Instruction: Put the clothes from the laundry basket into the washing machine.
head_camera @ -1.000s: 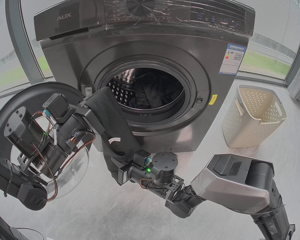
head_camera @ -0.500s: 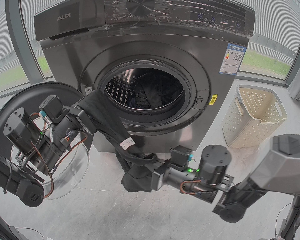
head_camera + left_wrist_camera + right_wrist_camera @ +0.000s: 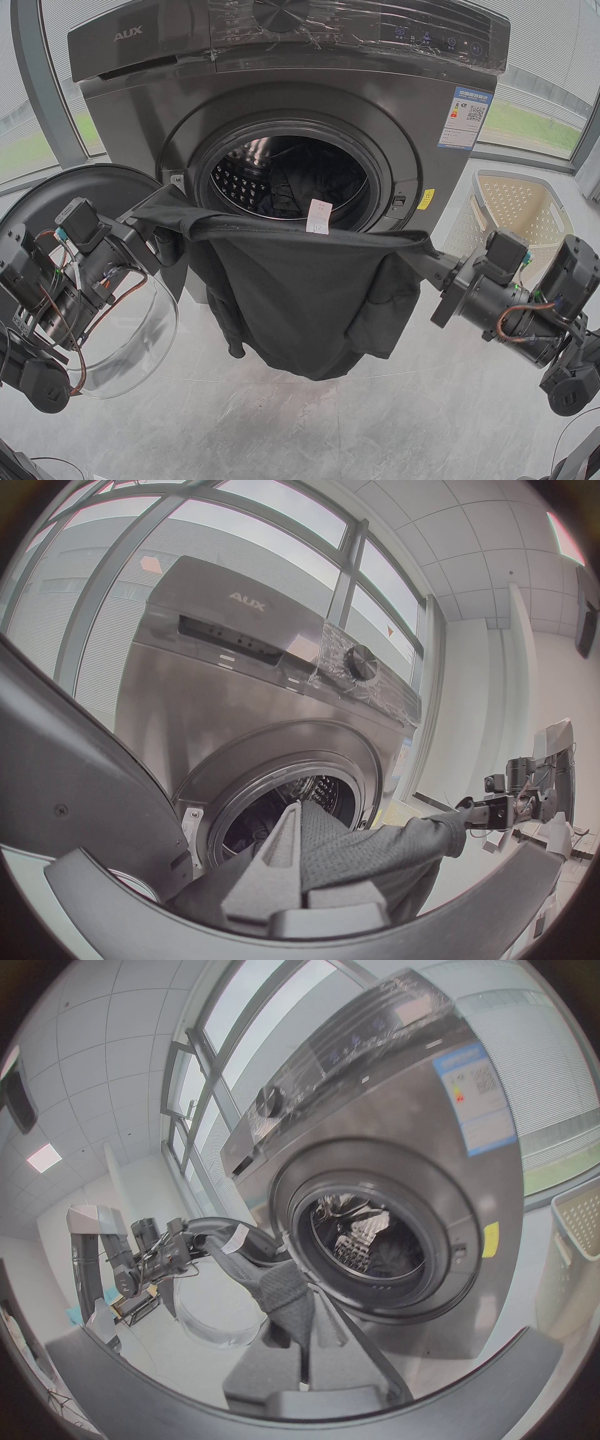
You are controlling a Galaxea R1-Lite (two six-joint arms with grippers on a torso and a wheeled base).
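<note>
Before the washing machine [image 3: 400, 112] | black garment [image 3: 294, 300] stretched wide | tag [image 3: 319, 217], perhaps paper

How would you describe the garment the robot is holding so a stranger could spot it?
Find the grey washing machine. Before its round opening, a black garment hangs stretched between the left gripper and the right gripper. Unlike the dark clothes inside the drum, it is outside and bears a white tag on its top edge.
</note>
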